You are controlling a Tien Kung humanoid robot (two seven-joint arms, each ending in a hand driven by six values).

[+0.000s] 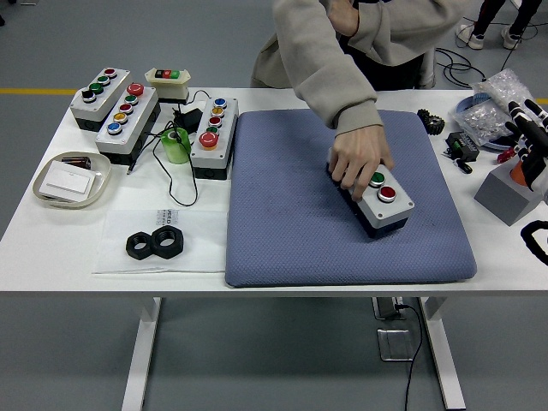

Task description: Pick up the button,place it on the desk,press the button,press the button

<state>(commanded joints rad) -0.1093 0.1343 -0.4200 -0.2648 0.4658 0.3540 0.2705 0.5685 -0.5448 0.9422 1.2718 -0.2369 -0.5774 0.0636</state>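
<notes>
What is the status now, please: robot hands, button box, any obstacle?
Right robot hand open at right edge, holding nothing; left out of view. Button box angled on blue mat. Person's hand gripping it.

No print is legible anywhere (the small paper slip [169, 216] bears dark marks too tiny to read).

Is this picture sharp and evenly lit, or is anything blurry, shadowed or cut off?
Head view: lighting is soft and even, with no harsh glare. The button box casts a small dark shadow on the blue mat. The person's hand covers part of the box. The robot's right hand is partly cut off at the picture's right edge. Table items look sharp.
</notes>
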